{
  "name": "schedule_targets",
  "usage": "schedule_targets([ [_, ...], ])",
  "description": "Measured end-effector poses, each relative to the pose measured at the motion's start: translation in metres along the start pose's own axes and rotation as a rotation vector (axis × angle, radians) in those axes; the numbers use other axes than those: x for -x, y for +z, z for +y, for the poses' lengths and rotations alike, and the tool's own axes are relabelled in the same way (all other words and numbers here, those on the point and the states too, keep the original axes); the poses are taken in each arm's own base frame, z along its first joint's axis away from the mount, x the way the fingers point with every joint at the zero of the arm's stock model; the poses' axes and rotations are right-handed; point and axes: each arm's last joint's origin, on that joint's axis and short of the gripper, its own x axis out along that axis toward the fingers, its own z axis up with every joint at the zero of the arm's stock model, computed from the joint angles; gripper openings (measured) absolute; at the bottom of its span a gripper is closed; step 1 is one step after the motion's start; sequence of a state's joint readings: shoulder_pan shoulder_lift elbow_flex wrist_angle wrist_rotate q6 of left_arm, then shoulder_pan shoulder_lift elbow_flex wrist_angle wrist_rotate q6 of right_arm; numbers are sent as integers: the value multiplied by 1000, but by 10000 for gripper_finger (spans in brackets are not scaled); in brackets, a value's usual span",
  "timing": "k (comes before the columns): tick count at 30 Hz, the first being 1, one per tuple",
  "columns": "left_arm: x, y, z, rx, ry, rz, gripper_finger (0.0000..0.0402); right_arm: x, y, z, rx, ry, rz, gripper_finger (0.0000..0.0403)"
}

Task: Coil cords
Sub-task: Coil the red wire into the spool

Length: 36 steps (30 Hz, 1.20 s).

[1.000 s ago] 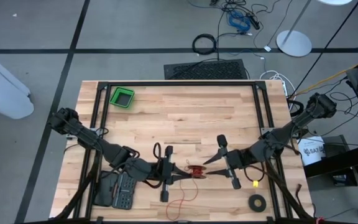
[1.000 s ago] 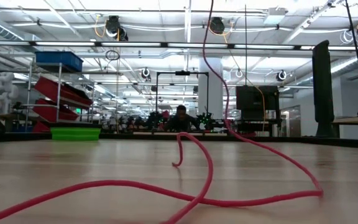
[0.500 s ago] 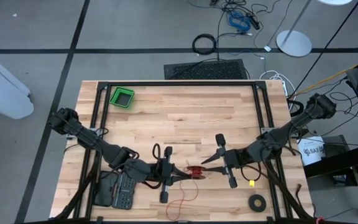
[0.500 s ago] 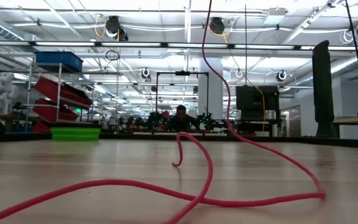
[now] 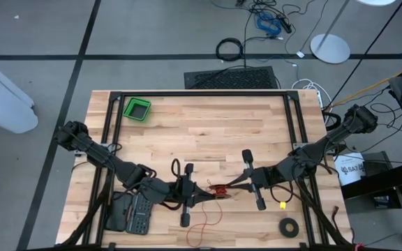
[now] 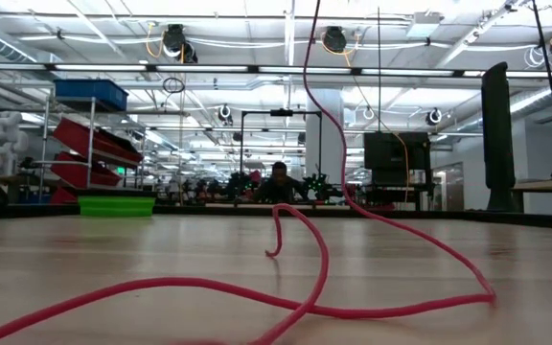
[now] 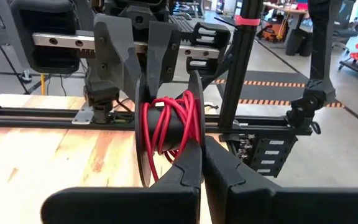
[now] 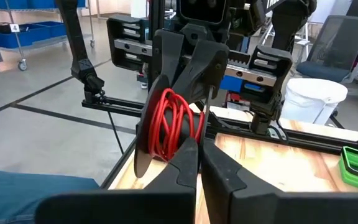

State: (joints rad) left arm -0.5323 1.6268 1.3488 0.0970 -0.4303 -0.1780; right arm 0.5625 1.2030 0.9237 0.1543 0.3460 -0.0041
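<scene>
Cord [image 5: 219, 191]: red windings bundled mid-air near front middle of table [image 5: 208, 132], loose red tail [image 6: 314, 278] trailing onto wood below. Left gripper [image 7: 199, 163] clamped together on bundle from one side; right gripper [image 8: 199, 149] closed on it from opposite side. Judged light, soft, springy: loops likely loosen if released. Best hold: across windings, not tail.

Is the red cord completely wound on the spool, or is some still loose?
Partly wound. Several turns sit on the black spool, but a long tail of the red cord lies loose on the table.
</scene>
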Motion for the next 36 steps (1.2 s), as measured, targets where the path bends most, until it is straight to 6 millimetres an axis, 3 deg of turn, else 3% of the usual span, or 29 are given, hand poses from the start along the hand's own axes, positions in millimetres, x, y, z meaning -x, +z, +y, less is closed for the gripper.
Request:
schedule_targets([
  [4, 0, 1, 0, 6, 13, -8, 25, 0, 1, 0, -23, -9, -8, 1],
  [10, -1, 1, 1, 31, 64, -21, 99, 0, 3, -2, -103, -48, -33, 0],
  [14, -1, 1, 0, 35, 114, -42, 129, 0, 5, -2, -111, -51, -51, 0],
  [29, 9, 5, -19, 9, 118, -112, 134, 0, 5, -4, -95, -105, -54, 0],
  [36, 23, -2, -33, -160, 339, -92, 135, 12, 12, -10, -83, -113, -68, 0],
])
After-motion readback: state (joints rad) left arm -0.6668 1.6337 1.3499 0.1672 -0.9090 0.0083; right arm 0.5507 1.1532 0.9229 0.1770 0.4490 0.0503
